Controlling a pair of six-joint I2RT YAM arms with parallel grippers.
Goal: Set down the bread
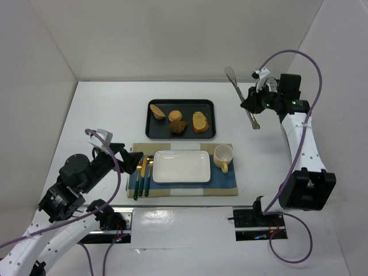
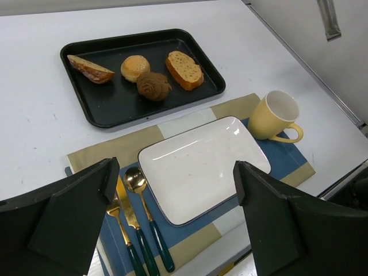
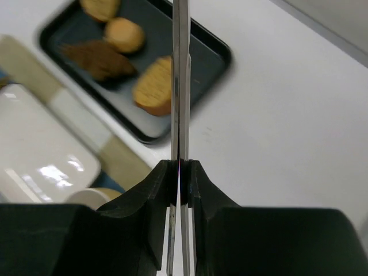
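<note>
Top external view: the bread [image 1: 177, 127], a dark brown lumpy croissant, lies at the front middle of the black tray [image 1: 184, 107]. A pale round bun [image 1: 175, 115] sits just behind it and a golden toast slice [image 1: 200, 121] just beside it. The right gripper [image 1: 252, 106] is clenched on metal tongs [image 1: 236, 84], well apart from the tray on its right. The left gripper [image 1: 131, 158] hangs over the cutlery [image 1: 143, 175] beside the white plate [image 1: 181, 167].

Left wrist view: its 2 fingers [image 2: 69, 213] are spread wide with nothing between them. The plate is glossy and flat, a likely landing spot, and the yellow cup [image 2: 276, 115] stands just beside it.

Right wrist view: the 2 thin steel blades of the tongs are pressed together in the grip. I judge they must spring apart before they can straddle the bread. The ridged, tapered pastry is best pinched gently across its thick middle, clear of bun and toast.
</note>
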